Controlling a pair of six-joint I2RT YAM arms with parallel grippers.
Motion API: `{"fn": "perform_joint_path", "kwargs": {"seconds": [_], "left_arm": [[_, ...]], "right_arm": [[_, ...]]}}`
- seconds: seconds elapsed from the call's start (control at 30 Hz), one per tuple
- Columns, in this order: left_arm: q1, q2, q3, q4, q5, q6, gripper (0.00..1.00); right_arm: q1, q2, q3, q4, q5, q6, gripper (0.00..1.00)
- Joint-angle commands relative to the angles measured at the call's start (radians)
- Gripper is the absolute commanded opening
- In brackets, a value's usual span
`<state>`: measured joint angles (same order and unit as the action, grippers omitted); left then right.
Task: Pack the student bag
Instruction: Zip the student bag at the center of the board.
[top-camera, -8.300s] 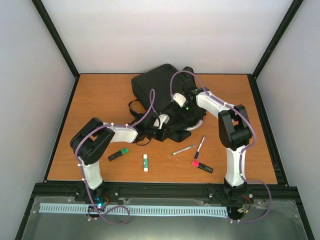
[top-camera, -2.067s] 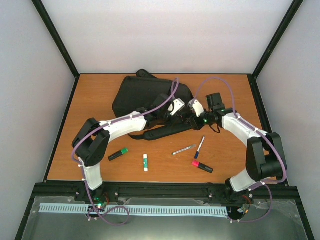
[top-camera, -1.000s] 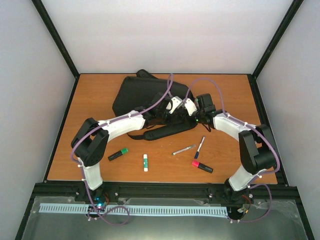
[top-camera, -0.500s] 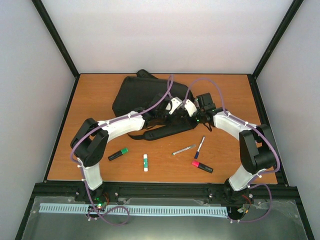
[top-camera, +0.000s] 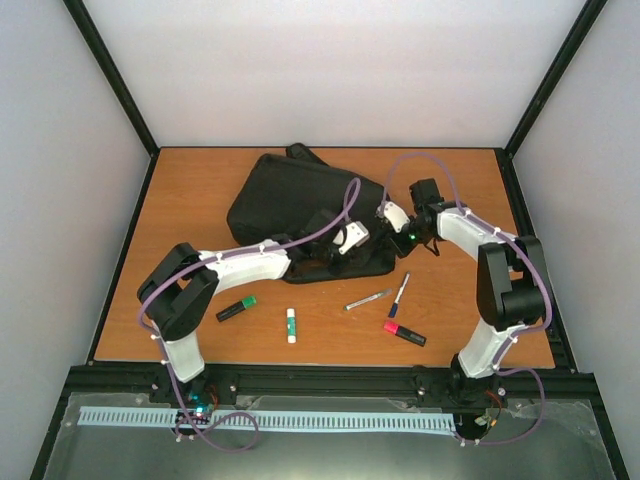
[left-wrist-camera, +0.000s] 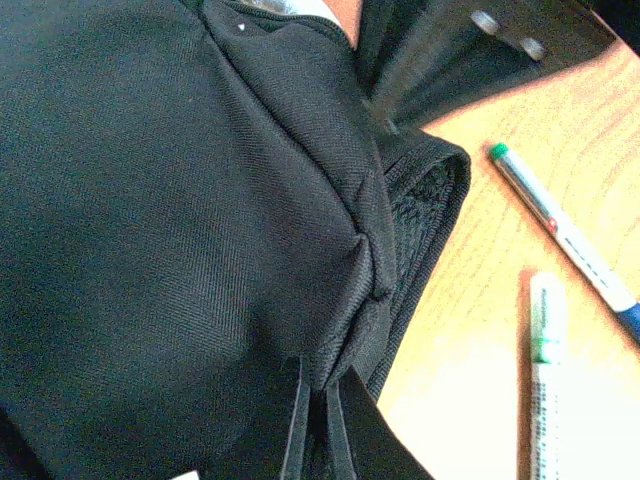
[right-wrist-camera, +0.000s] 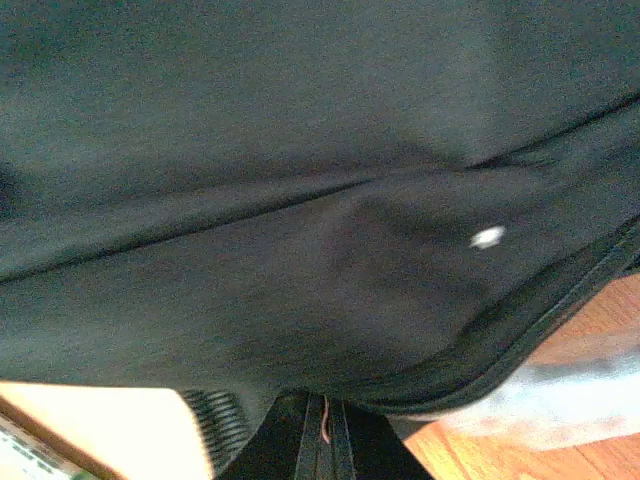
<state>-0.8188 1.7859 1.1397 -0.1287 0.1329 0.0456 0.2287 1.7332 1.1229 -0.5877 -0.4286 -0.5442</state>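
Observation:
The student bag (top-camera: 290, 195) is a large black fabric backpack lying at the back middle of the table. It fills most of both wrist views (left-wrist-camera: 180, 200) (right-wrist-camera: 300, 150). My left gripper (top-camera: 323, 250) is at the bag's near edge, shut on a fold of its fabric (left-wrist-camera: 318, 395). My right gripper (top-camera: 393, 222) is at the bag's right end, shut, with its tips tucked under the fabric edge (right-wrist-camera: 325, 430). A thin reddish strand shows between the right jaws.
Lying on the wood in front of the bag are a green highlighter (top-camera: 236, 308), a glue stick (top-camera: 291, 325), a silver pen (top-camera: 368, 299), a blue pen (top-camera: 399, 294) and a pink highlighter (top-camera: 404, 333). Two of these lie beside the bag's mesh edge.
The right gripper has shut on the bag's right end and drawn back to the right. The left gripper has risen with its fold. The bag has shifted and spread wider.

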Motion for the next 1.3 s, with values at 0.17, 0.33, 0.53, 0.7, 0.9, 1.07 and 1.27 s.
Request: {"fn": "perform_joint_path", "kwargs": {"seconds": [0.17,0.33,0.53,0.7,0.9,1.07,1.27], "left_arm": [[-0.088,-0.099,-0.111,0.027,-0.034,-0.014,0.01],[-0.089,-0.169,-0.199,0.029,-0.092,-0.027,0.01],[-0.089,-0.228,-0.253,-0.018,-0.279,-0.194,0.36],[-0.087,-0.368,-0.248,-0.202,-0.434,-0.487,0.52],[-0.023,-0.475,-0.297,-0.38,-0.45,-0.674,0.45],[0.097,-0.489,-0.397,-0.28,-0.339,-0.842,0.48],[0.205,-0.356,-0.365,-0.176,-0.284,-0.844,0.48]], "right_arm": [[-0.092,0.098,0.105,-0.044,0.106,-0.068,0.03],[-0.132,0.144,0.152,-0.037,0.116,-0.076,0.03],[-0.136,0.136,0.153,-0.061,0.036,-0.083,0.03],[-0.133,0.107,0.133,-0.08,0.013,-0.09,0.03],[-0.134,0.072,0.093,-0.081,-0.006,-0.105,0.03],[-0.128,0.069,0.094,-0.081,-0.036,-0.095,0.03],[-0.102,0.023,0.039,-0.072,-0.046,-0.095,0.03]]}}
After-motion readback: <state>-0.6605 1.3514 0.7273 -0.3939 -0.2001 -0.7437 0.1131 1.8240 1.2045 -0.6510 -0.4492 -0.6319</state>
